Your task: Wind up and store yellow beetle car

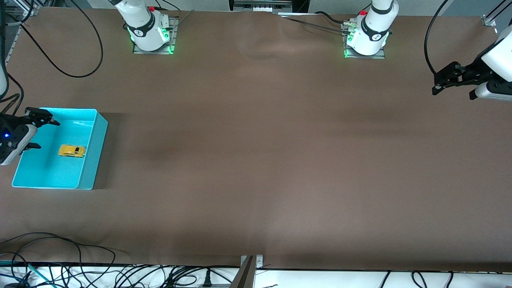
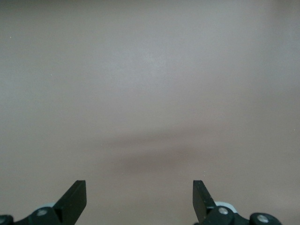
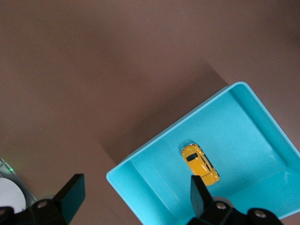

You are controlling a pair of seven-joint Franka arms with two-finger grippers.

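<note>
The yellow beetle car (image 1: 72,151) rests on its wheels on the floor of the turquoise bin (image 1: 89,160), at the right arm's end of the table; the right wrist view also shows the car (image 3: 200,164) inside the bin (image 3: 140,187). My right gripper (image 1: 39,132) hangs open over the bin's outer edge, apart from the car, with nothing between its fingers (image 3: 72,193). My left gripper (image 1: 450,82) waits open and empty over bare table at the left arm's end, its fingertips (image 2: 77,194) spread wide.
The brown table mat (image 1: 256,152) spreads wide between the two arms. The arm bases (image 1: 150,34) (image 1: 366,38) stand along the edge farthest from the front camera. Black cables (image 1: 60,256) lie along the nearest edge, with a metal bracket (image 1: 251,262) at its middle.
</note>
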